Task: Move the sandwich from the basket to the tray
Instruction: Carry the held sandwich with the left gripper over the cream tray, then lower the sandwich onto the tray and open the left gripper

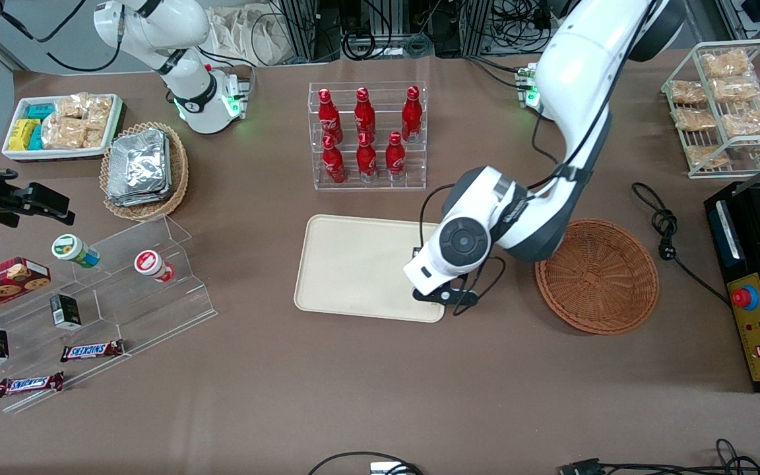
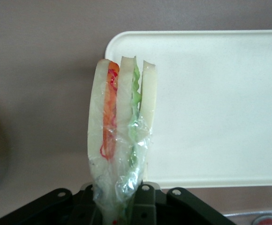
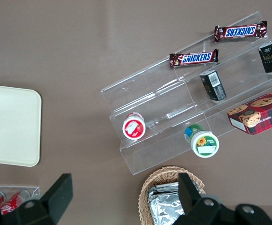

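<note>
The sandwich (image 2: 122, 126) is a wrapped wedge: three pale bread slices stand on edge, with an orange-red layer in one gap and a green leafy layer in the other, clear film bunched at its lower end. That end is pinched in the gripper (image 2: 119, 206), which is clenched on it, holding the wedge above the edge of the tray (image 2: 220, 108) — part of it over the brown table (image 2: 37, 70), part over the tray's corner.

In the front view the gripper (image 1: 443, 295) hangs over the tray's (image 1: 353, 264) corner nearest the basket (image 1: 598, 277), hidden under the wrist. The basket lies just beside the tray, toward the working arm's end, with nothing showing inside.

Counted: one tray, one reddish basket, six red bottles (image 1: 365, 135) in a clear rack, farther from the camera than the tray. Toward the parked arm's end lie one tan basket (image 1: 146, 170) of foil packets, two Snickers bars (image 1: 92, 350) and two small cups (image 1: 154, 265) on clear steps — plus one cookie box (image 1: 0, 282).
</note>
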Robot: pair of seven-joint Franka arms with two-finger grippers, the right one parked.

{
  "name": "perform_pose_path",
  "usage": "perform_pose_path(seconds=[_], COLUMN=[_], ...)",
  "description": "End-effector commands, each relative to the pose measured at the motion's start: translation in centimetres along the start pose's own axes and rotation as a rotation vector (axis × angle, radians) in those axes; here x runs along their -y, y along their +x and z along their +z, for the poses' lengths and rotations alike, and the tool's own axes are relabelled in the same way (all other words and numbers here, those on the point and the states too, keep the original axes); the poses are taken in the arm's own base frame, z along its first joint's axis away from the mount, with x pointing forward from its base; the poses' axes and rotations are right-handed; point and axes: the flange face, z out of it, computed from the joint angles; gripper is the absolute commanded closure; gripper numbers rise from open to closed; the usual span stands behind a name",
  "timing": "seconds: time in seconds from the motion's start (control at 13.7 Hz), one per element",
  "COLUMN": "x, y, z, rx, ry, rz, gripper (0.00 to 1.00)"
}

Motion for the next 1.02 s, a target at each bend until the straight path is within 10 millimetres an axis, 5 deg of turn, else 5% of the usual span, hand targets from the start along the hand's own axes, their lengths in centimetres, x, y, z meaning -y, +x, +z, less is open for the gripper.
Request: perform_pose_path(seconds=[0.0,0.29,0.51,0.59,0.66,0.73,0.95], x=[0.5,-0.7,-0.8,-0.8,-0.8,-0.8,-0.6], y=[1.7,2.0,2.3,2.3,2.3,2.3,2.2], z=[2.4,6.4,7.3,7.3,7.2,6.9,5.8], rx=[-0.004,-0.007,-0.009,-0.009,-0.012,-0.018,-0.022], ry=[-0.018,-0.03,-0.036,-0.036,-0.036,-0.032,-0.035], rz=[0.0,0.008,-0.01,-0.019,-0.02,-0.016,-0.021], gripper=[1.0,1.0,1.0,0.91,0.11,0.0,0.0])
